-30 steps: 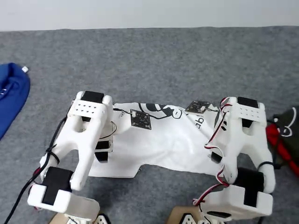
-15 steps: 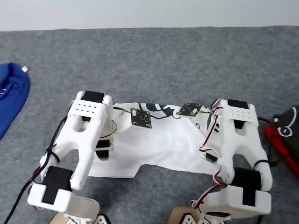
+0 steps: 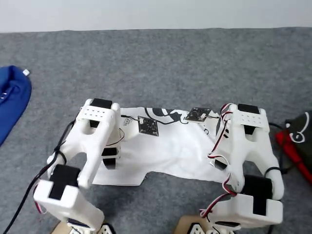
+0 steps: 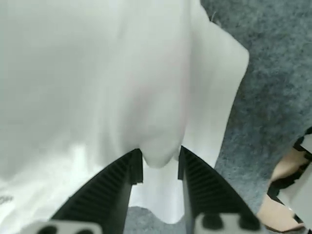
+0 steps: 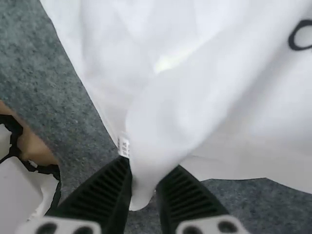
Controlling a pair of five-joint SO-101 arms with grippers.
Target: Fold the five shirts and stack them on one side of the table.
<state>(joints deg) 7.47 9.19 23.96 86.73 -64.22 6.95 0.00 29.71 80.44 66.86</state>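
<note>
Since the earlier frames, the right arm has shifted inward over the white shirt [image 3: 170, 153], and the left arm has swung slightly toward it. Here the left gripper [image 4: 158, 156] is partly open around a ridge of the shirt's cloth, and the right gripper [image 5: 146, 171] clamps a fold near its edge. Holding both sides would probably let one straight fold be carried over. The shirt lies spread on the table [image 3: 161, 63], between a blue shirt [image 3: 12, 97] and dark and red garments [image 3: 295, 139].
</note>
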